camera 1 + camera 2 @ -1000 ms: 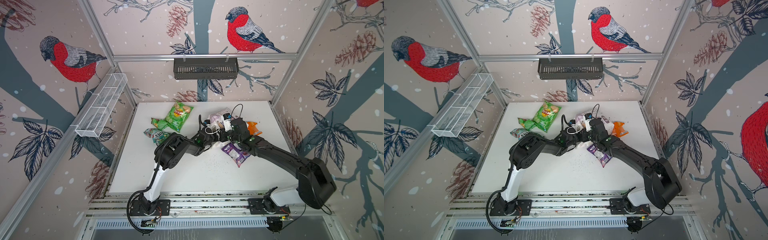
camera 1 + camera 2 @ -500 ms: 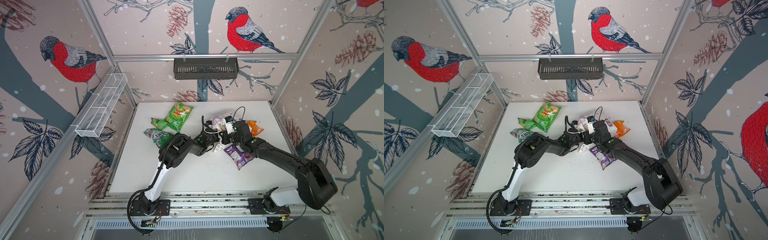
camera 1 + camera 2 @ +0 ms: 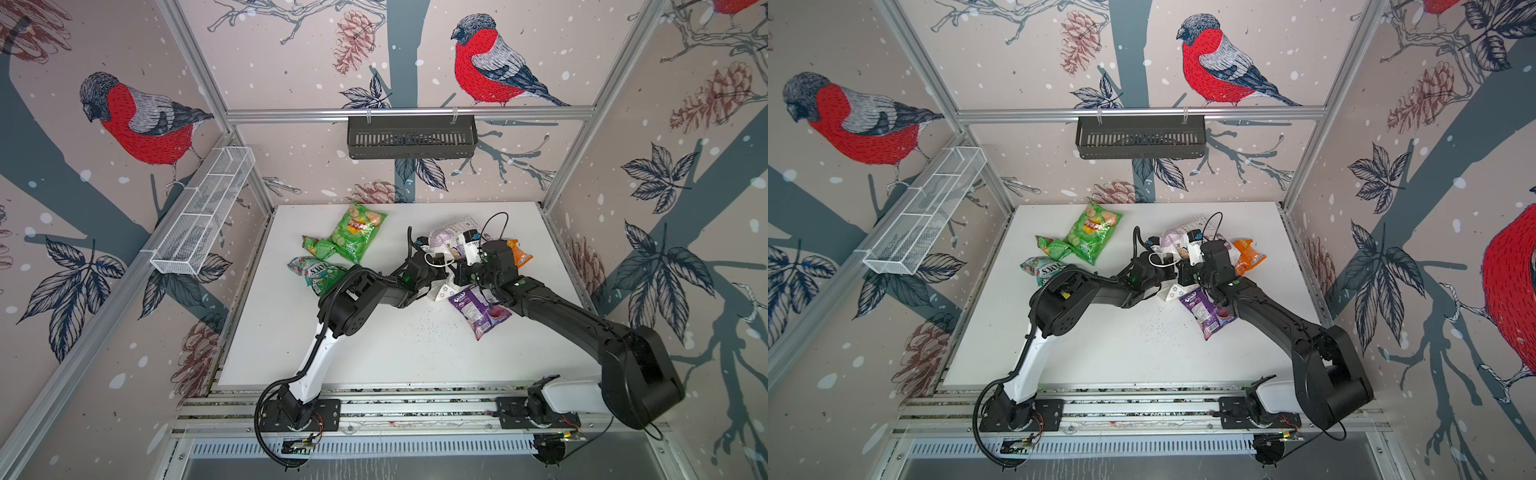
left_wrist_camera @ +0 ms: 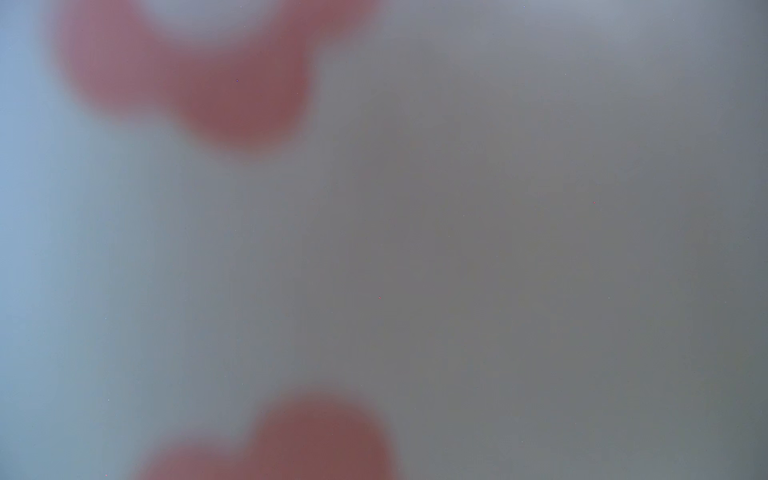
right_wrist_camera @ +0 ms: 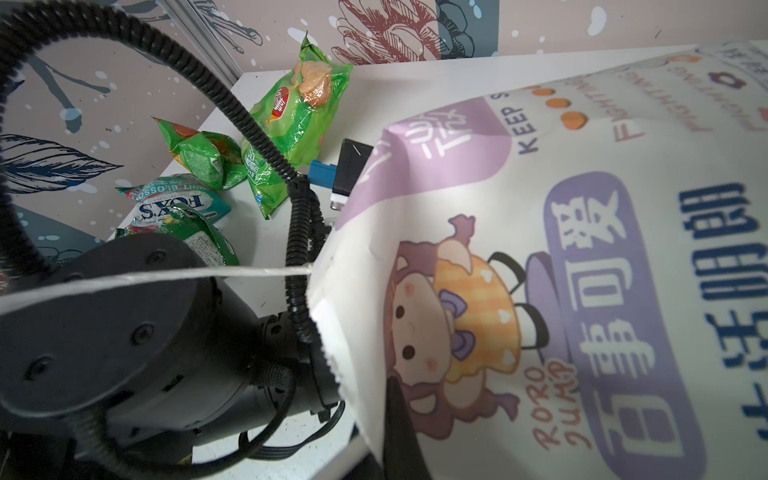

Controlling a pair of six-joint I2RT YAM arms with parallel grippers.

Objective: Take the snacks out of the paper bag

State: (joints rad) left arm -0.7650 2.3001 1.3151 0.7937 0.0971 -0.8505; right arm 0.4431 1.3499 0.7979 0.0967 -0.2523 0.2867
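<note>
The paper bag (image 3: 451, 237) (image 3: 1179, 235) lies on its side at the middle right of the white table (image 3: 374, 357). My right gripper (image 5: 384, 399) is shut on the bag's rim beside the cartoon child (image 5: 436, 324). The left arm (image 3: 415, 272) reaches into the bag's mouth, which hides its gripper. The left wrist view shows only a grey blur with reddish blobs. Out on the table lie a large green chip bag (image 3: 357, 232), a small green packet (image 3: 318, 248), a FOX'S packet (image 3: 311, 269), a purple packet (image 3: 478, 309) and an orange one (image 3: 519, 255).
A white wire basket (image 3: 203, 224) hangs on the left wall and a black one (image 3: 411, 137) on the back wall. Dark crumbs (image 3: 424, 328) dot the table in front of the bag. The bag's cord handle (image 5: 166, 278) stretches across the left arm.
The left arm has pushed further right into the bag, and its jaws have closed out of sight. Bag and purple packet shifted slightly. The right gripper keeps its hold.
</note>
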